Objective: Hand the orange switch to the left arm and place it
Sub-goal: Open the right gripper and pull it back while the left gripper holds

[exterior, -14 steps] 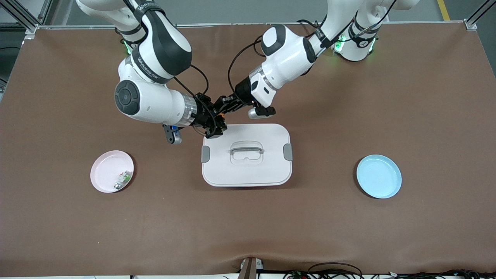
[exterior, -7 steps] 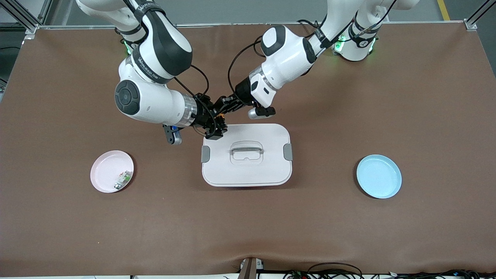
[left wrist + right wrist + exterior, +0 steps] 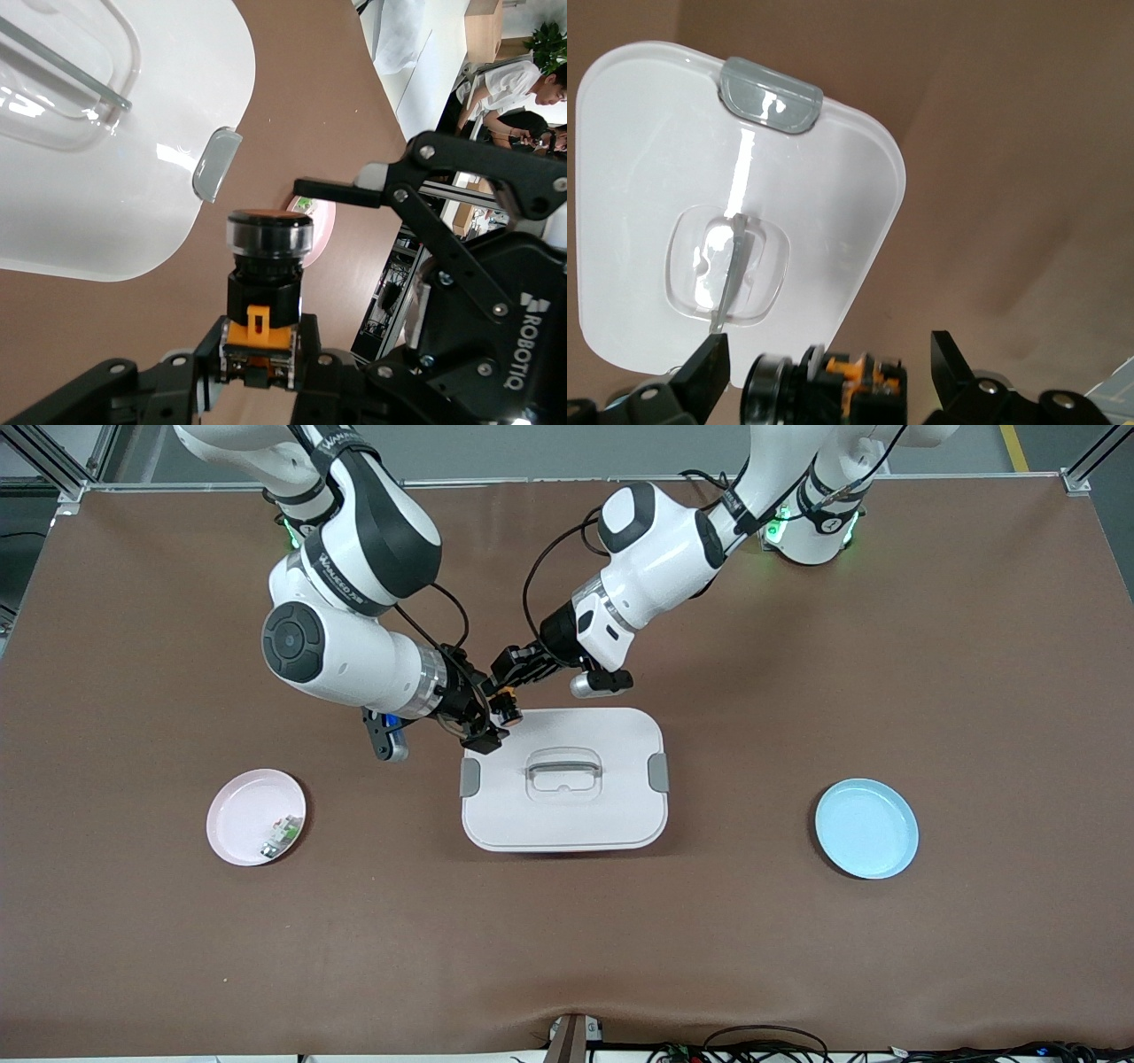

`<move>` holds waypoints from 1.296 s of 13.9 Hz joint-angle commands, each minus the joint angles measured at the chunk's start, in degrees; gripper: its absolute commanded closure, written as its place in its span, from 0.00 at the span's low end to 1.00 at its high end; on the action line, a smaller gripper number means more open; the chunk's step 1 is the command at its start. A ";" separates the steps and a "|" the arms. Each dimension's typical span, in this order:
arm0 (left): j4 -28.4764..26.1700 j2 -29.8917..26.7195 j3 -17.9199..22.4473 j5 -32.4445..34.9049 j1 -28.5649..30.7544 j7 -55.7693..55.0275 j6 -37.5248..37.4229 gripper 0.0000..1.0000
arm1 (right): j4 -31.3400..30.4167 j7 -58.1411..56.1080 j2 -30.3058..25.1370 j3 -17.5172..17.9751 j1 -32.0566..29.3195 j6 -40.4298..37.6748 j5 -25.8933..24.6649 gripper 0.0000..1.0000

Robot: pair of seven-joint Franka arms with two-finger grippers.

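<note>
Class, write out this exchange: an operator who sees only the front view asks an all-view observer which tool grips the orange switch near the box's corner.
Operator: Which tool grips it?
Observer: The left wrist view shows the left tool shut on the base of the orange switch.
Operator: And the right tool?
Observer: In the right wrist view the right tool has its fingers spread wide, clear of the switch on both sides.

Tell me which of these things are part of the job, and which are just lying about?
Part of the job:
- orange switch, gripped in the left claw
- right claw, open beside it
- box, to be avoided

Lying about:
- pink plate with a small green-and-white component
- blue plate
</note>
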 commanded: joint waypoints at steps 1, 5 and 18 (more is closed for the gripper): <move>-5.14 -5.76 0.12 -0.80 1.72 0.36 0.29 0.85 | 1.29 -5.95 -0.56 -0.19 -2.16 -3.84 -1.10 0.00; -10.94 -11.73 0.12 -0.44 4.61 1.14 -0.14 0.85 | 3.39 -16.23 -1.26 -0.19 -7.60 -12.01 -2.76 0.00; -8.87 -23.52 0.21 25.87 26.40 4.14 -40.70 0.85 | 4.89 -58.74 -4.43 -0.36 -20.35 -20.38 -19.27 0.00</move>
